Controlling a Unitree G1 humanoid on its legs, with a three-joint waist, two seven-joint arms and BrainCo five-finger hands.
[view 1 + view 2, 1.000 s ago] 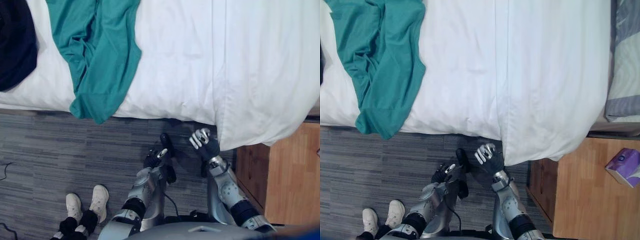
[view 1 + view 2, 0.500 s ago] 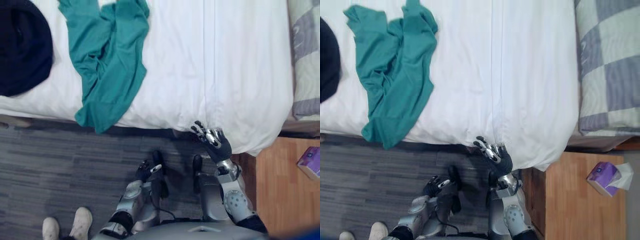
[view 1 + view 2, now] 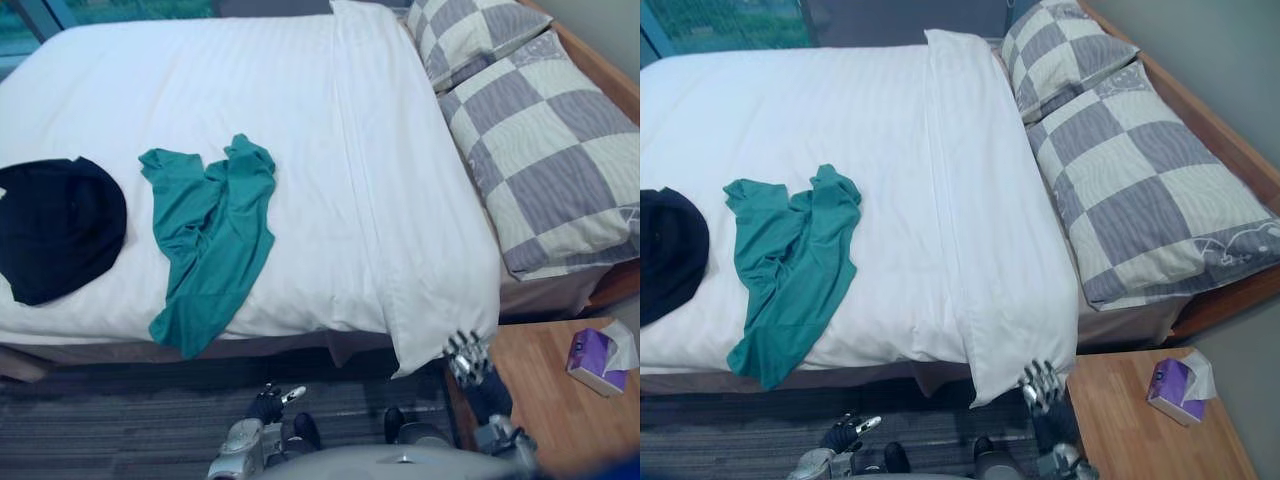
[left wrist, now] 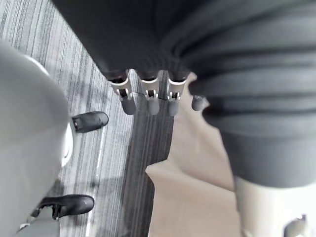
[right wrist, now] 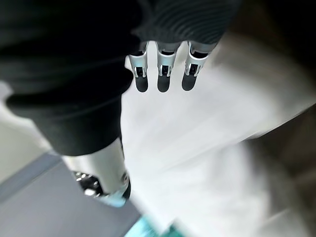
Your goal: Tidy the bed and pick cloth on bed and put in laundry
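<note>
Crumpled teal cotton garment (image 3: 210, 240) lies left of centre on the white-quilted bed (image 3: 330, 120), hem over the near edge; a rounded black cloth (image 3: 55, 228) sits near it at far left. Robot's right hand (image 3: 468, 358), fingers straight & released, is lower right below the quilt's hanging corner, by a wooden nightstand (image 3: 540, 410). Left hand (image 3: 268, 405), bottom centre, has relaxed fingers, grasping nothing.

A crumpled teal cloth garment (image 3: 212, 250) lay on the white-sheeted bed (image 3: 330, 110), its lower end reaching the near edge. A rumpled black cloth (image 3: 55, 228) lay just left of it.
</note>
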